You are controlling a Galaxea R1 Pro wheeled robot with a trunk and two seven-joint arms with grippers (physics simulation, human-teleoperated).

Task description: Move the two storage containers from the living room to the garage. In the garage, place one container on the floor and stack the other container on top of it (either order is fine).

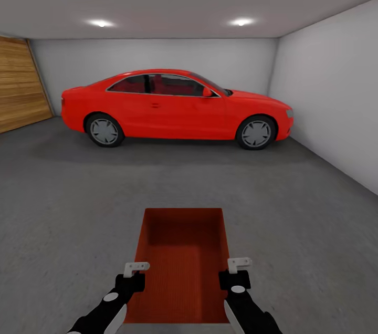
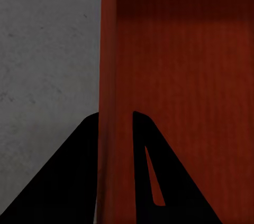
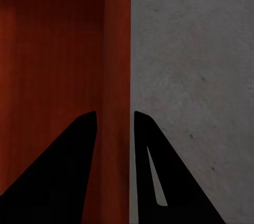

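— Any lettering? Where's the bin?
— None legible. The ribbed orange-red storage container (image 1: pixel 182 265) hangs over the grey concrete floor (image 1: pixel 68 202), before a red car (image 1: pixel 176 108); its near end is in view.
— The grippers?
— Left gripper (image 2: pixel 115 129) and right gripper (image 3: pixel 115 129) each pinch a side wall.

One orange-red storage container (image 1: pixel 181 265) is a lidless rectangular bin with low walls and a finely ribbed inside bottom. It sits level, long axis running away from the robot, over the mottled grey concrete floor (image 1: pixel 63 218) of the garage, well apart from the car. Whether it touches the floor cannot be told. Its left long wall (image 2: pixel 114 102) and right long wall (image 3: pixel 116 76) each stand between black gripper fingers.
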